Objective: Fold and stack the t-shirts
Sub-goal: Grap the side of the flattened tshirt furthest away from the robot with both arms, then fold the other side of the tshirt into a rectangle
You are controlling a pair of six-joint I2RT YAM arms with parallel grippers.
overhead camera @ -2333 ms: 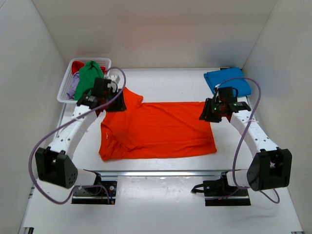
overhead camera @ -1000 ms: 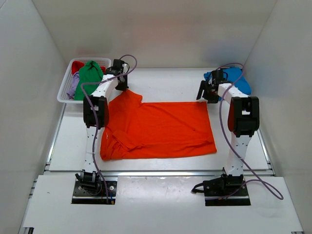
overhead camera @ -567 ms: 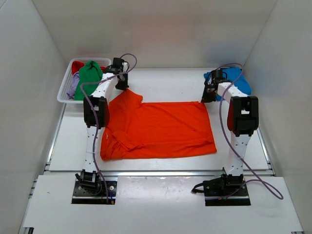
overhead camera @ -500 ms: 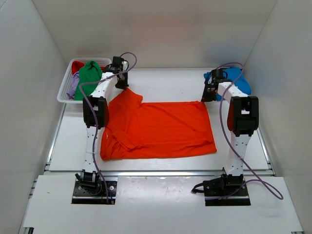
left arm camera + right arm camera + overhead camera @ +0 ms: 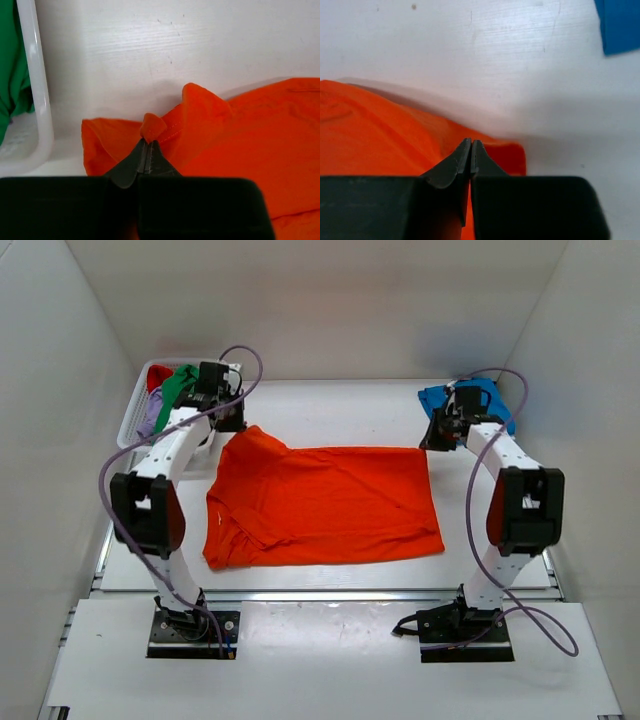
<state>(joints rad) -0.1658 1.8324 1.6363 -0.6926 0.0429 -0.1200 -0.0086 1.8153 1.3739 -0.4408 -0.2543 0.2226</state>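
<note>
The left gripper (image 5: 148,143) and right gripper (image 5: 470,146) each pinch a far corner of the orange t-shirt (image 5: 330,505).

Bright, even light; perhaps slightly soft.

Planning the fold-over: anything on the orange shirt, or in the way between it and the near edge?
Nothing visible. The left end effector and right end effector pinch its far corners directly, and the orange shirt is bare on top. The basket and blue shirt sit beyond the far corners, off the fold path.
</note>
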